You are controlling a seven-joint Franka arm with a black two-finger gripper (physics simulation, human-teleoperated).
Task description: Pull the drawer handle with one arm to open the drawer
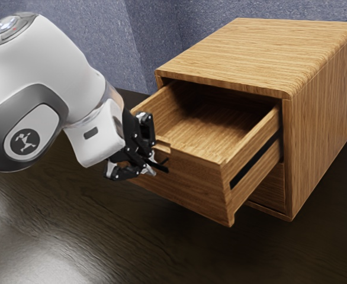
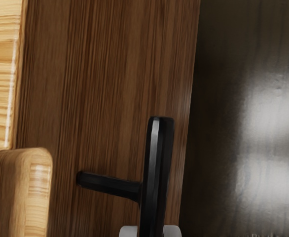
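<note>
Pulled-out drawer [image 1: 221, 139] projects from the cabinet [image 1: 315, 112] over the table [image 1: 102, 236], blocking passage along the cabinet front. Drawer interior is open from above; the cabinet top overhangs its rear. Table ahead of the drawer front is unobstructed.

Exterior: high side view, mid-range. Wrist: close on drawer front [image 2: 110, 89], shared.

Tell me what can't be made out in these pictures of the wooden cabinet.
- Black bar handle: in the exterior view, mostly covered by the black two-finger gripper; in the wrist view, cut off by the lower edge.
- Rear inside of the open wooden drawer: in the exterior view, in shadow under the top of the wooden cabinet.
</note>
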